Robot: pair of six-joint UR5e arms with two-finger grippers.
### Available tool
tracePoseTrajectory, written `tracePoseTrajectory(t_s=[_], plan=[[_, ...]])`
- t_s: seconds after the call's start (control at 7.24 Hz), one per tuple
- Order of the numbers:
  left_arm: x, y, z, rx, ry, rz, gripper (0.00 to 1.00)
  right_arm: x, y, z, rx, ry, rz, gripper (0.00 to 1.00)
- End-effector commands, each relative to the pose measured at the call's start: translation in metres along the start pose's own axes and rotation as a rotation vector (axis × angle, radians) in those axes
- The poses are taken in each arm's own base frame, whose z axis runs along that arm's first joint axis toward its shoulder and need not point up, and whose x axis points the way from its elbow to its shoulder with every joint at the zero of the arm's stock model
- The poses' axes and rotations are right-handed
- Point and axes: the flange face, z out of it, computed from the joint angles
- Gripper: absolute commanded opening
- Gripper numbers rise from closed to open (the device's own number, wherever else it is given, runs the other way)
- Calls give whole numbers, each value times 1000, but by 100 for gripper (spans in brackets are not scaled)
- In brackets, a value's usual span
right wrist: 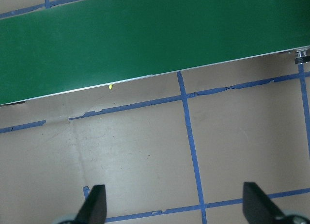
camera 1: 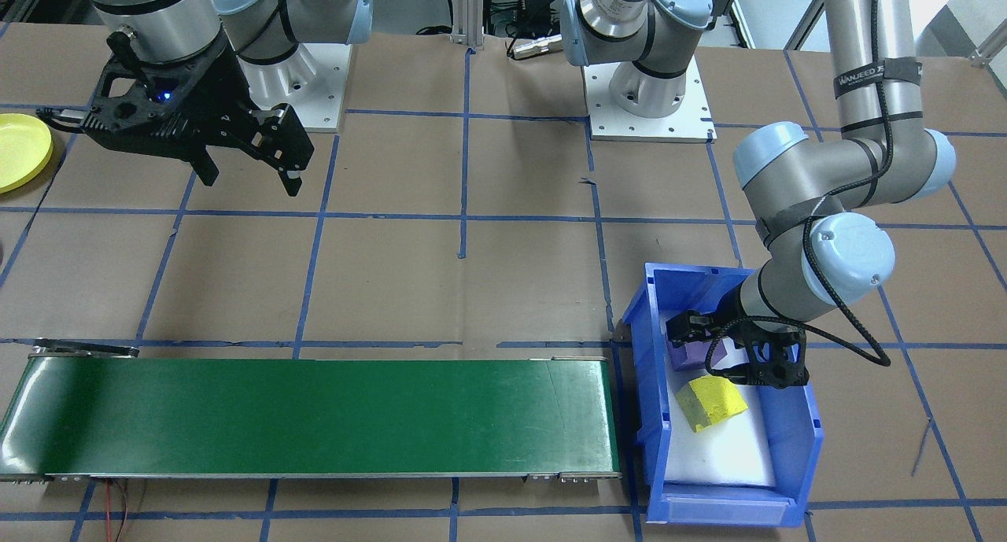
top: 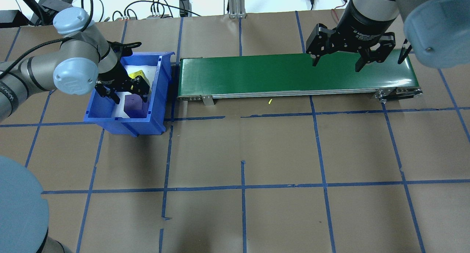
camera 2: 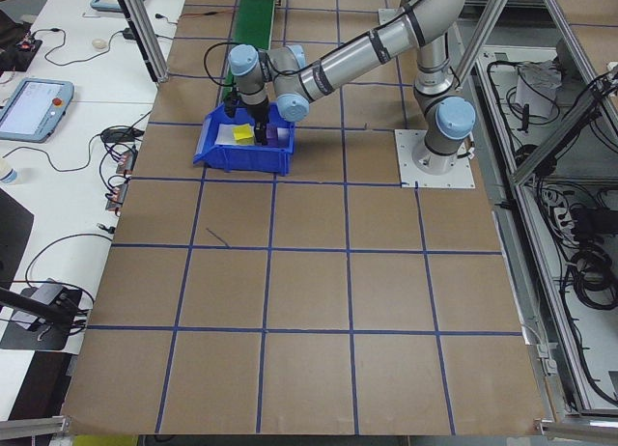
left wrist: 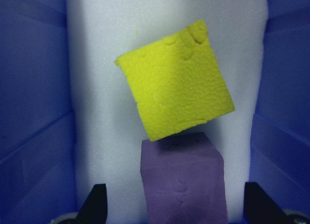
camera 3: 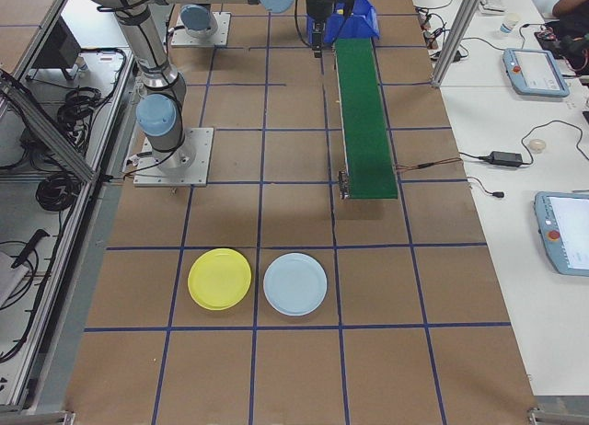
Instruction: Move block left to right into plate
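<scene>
A purple foam block [left wrist: 184, 185] and a tilted yellow foam block [left wrist: 177, 98] lie on white padding in the blue bin [top: 125, 122]. My left gripper [left wrist: 177, 207] is lowered into the bin and open. Its fingers straddle the purple block [camera 1: 696, 353] with gaps on both sides. The yellow block [camera 1: 710, 403] lies just beyond it. My right gripper [camera 1: 252, 184] hangs open and empty above the table beside the far end of the green conveyor [camera 1: 315, 416]. The yellow plate [camera 3: 219, 278] rests on the table beyond that end, also seen as the yellow plate [camera 1: 20, 150].
A pale blue plate [camera 3: 294, 283] lies next to the yellow one. The conveyor belt [top: 293, 71] carries nothing. A small yellow crumb [top: 270, 102] lies beside it. Both arm bases [camera 1: 649, 94] stand on the robot's side of the table.
</scene>
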Motion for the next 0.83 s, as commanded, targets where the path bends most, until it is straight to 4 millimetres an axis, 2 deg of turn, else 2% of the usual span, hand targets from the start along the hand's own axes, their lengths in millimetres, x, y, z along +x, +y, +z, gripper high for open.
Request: tracePoseTrajectory(t_s=[0.0, 0.14, 0.28, 0.41, 0.69], plan=[[0, 2, 14, -17, 4, 9, 51, 0, 0, 1, -1, 0, 0, 100], [0, 3, 11, -21, 0, 10, 20, 0, 0, 0, 0, 0, 0, 100], [-1, 1, -4, -3, -10, 17, 16, 0, 0, 0, 0, 0, -1, 100], [0, 0, -32, 31, -20, 15, 15, 0, 0, 0, 1, 1, 0, 100], [6, -4, -110, 37, -20, 8, 16, 0, 0, 1, -3, 4, 0, 100]])
